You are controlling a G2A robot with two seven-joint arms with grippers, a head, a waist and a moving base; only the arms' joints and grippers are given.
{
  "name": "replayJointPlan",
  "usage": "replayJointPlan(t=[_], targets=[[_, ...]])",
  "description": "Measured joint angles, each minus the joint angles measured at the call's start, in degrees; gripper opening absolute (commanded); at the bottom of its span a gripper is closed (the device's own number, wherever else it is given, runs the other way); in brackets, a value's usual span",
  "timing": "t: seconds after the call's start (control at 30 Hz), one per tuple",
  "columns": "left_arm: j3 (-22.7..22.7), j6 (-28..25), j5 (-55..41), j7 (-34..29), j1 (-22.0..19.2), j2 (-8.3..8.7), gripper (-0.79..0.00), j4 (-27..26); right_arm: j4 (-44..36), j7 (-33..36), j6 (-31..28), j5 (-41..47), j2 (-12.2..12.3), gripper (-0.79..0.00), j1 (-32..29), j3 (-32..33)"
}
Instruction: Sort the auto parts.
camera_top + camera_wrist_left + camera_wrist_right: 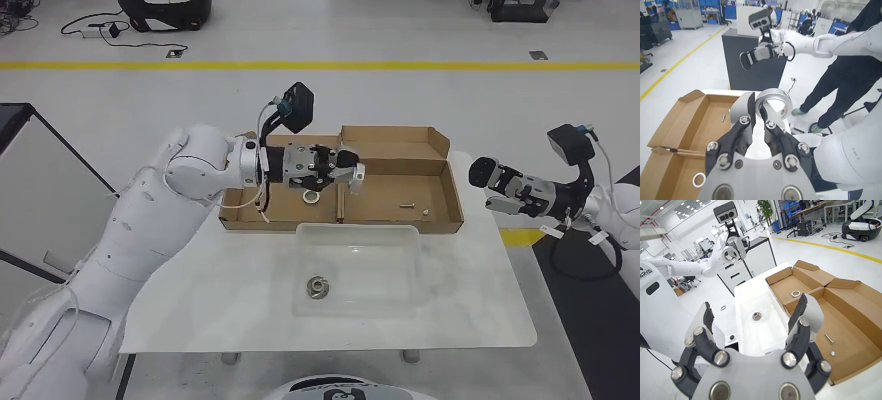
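Observation:
My left gripper (350, 172) (757, 111) is shut on the rim of a large silver collar ring (773, 103) (730, 255), held above the cardboard box (437, 215) near its centre divider. A smaller silver ring (311, 197) (699, 180) (796, 293) lies in the box's left compartment. A bolt (406, 205) (829, 338) (723, 117) and a small nut (425, 212) (832, 353) lie in the right compartment. A flanged metal part (319, 287) (755, 316) sits in the clear tray (400, 240). My right gripper (484, 183) (755, 314) hangs open beyond the table's right edge.
The white table (480, 290) carries the box at the back and the tray in front of it. A person in dark clothes (848, 79) stands off the table's right side, behind my right arm. A dark cabinet (753, 62) stands there too.

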Motion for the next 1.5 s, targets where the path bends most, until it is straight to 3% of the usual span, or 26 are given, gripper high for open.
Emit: replayJointPlan(t=[0.37, 0.67, 0.9, 1.17, 1.5], targets=[[-7.96, -7.55, -8.93, 5.18, 10.72, 2.41, -0.785, -3.52, 0.0, 0.0, 0.0, 0.0, 0.0, 0.0, 0.0, 0.0], [-12.96, -8.71, -18.71, 6.97, 14.44, 3.44, -0.785, -7.7, 0.0, 0.0, 0.0, 0.0, 0.0, 0.0, 0.0, 0.0], [-18.05, -8.71, -31.56, 3.86, 17.35, 3.92, -0.785, -11.24, 0.0, 0.0, 0.0, 0.0, 0.0, 0.0, 0.0, 0.0], [-23.74, -8.71, -47.82, -7.62, 20.96, 3.49, -0.785, -13.26, 0.0, 0.0, 0.0, 0.0, 0.0, 0.0, 0.0, 0.0], [-24.98, -8.71, -48.35, -6.96, 22.18, 3.9, -0.785, -14.03, 0.0, 0.0, 0.0, 0.0, 0.0, 0.0, 0.0, 0.0]])
